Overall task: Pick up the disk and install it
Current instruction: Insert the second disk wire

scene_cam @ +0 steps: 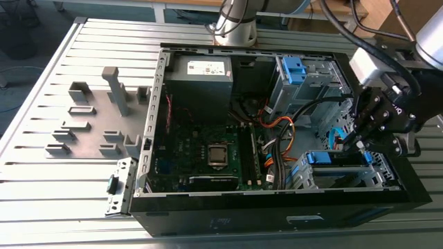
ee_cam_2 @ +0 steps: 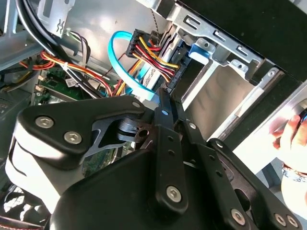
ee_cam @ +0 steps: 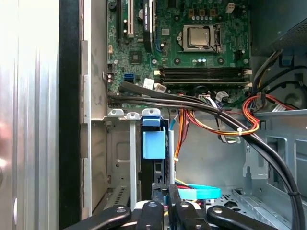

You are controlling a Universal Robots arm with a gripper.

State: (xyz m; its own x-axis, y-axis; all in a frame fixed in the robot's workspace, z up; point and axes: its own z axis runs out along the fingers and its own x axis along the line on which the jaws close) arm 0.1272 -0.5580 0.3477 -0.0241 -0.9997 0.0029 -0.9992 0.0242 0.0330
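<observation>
Claw (ee_cam: 165,189) pinched closed, near blue-framed disk (ee_cam: 154,143), drive cage (ee_cam: 133,158) rails tight alongside

A pale grey, ribbed metal worktop (scene_cam: 41,171) is seen beneath a black steel computer case (scene_cam: 277,220). A green circuit board (ee_cam: 201,57) is patterned with black slots and a silver processor lid (ee_cam: 198,37). A bundle of red, orange, yellow and black wires (ee_cam_2: 153,57) is seen, and a light blue flat cable (ee_cam: 199,193). The blue-framed disk (ee_cam: 153,141) is set against bare grey sheet-metal bay walls (ee_cam: 120,158). The black jointed metal tool (ee_cam_2: 165,98) is dotted with silver screw heads. A white sticker is carried on the large grey metal box (scene_cam: 201,85).
</observation>
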